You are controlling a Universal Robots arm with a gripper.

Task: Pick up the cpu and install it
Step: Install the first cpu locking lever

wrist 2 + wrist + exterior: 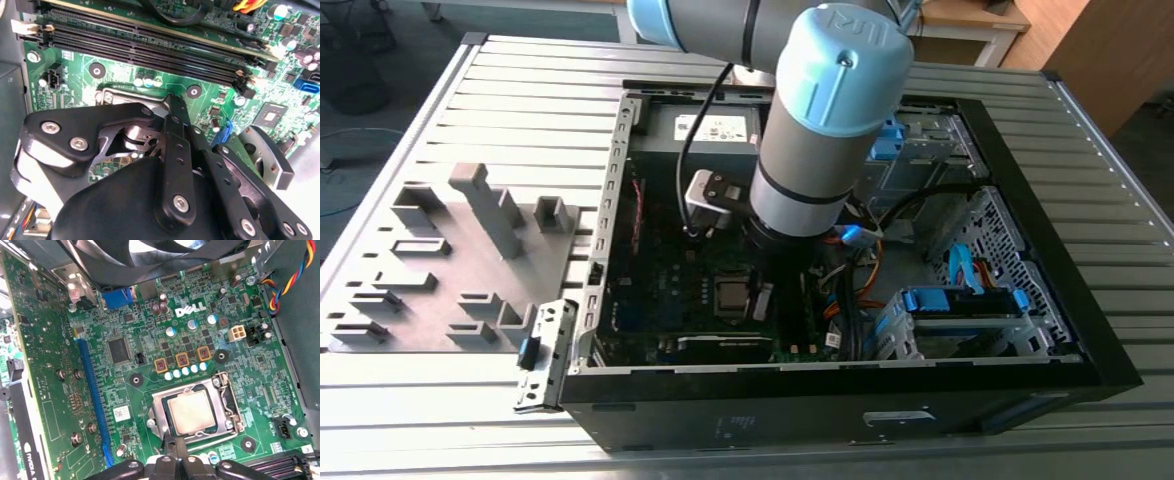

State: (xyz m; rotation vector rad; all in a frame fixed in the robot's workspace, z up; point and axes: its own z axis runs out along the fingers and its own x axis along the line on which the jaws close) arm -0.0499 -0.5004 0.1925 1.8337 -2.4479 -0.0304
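I see the cpu (192, 411) flat in its socket (227, 405), edges square with the frame; claw (177, 460) just beside, state unclear.

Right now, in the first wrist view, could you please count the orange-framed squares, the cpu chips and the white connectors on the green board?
orange-framed squares: 3
cpu: 1
white connector: 1
total: 5

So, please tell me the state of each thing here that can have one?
cpu: lying flat in its socket on the motherboard.
socket frame: around the cpu's edges; whether it is latched, cannot tell.
computer case: on its side, side panel off, inside open to view.
gripper: low over the socket's edge, holding nothing visible.
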